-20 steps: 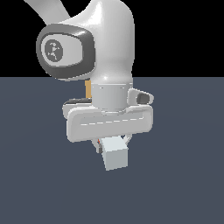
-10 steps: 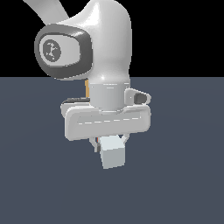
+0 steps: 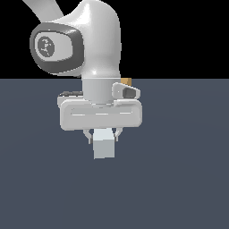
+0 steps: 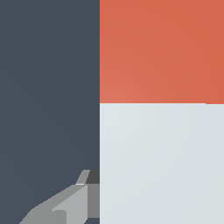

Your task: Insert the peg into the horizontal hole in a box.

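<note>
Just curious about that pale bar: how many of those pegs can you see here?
1. The peg sits between the fingers of the gripper, its end facing the exterior view. Up close its grey-white part meets a red end. The arm could hide others.

Peg (image 4: 161,109), red end and white, beside a claw finger (image 4: 70,205).

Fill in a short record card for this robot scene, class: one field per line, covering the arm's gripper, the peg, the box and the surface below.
gripper: jaws closed against the peg's sides
peg: held, light grey end facing the exterior camera; the wrist view shows grey-white and red sections meeting
box: only a small tan corner shows behind the arm in the exterior view
hole: not visible in either view
floor: plain dark blue-grey surface
peg contact with floor: cannot tell
</note>
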Available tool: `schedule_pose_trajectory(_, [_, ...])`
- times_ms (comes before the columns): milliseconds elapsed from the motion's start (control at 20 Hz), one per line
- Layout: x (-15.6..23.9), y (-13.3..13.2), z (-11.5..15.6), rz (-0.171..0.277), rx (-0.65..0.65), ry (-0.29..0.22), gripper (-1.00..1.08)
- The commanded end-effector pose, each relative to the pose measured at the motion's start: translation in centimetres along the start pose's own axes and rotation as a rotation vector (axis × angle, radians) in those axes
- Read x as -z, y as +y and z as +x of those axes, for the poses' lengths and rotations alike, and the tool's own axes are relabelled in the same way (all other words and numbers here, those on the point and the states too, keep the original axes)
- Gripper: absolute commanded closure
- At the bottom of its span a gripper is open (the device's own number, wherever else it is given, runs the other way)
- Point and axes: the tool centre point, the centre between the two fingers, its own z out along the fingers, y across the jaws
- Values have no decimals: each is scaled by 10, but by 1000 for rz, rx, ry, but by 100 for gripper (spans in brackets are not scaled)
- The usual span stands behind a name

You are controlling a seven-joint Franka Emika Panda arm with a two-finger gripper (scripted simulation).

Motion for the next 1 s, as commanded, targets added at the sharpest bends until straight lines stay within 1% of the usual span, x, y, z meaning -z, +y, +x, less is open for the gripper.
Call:
schedule_pose_trajectory(0, [7,-5,12,-5,-39,0,108])
schedule_pose_trajectory(300, [20,-20,47,-5,-145,0,108])
schedule_pose_trajectory(600, [32,-30,80,-5,-242,0,108])
schedule_pose_trajectory(950, [42,-34,108,-5,-320,0,108])
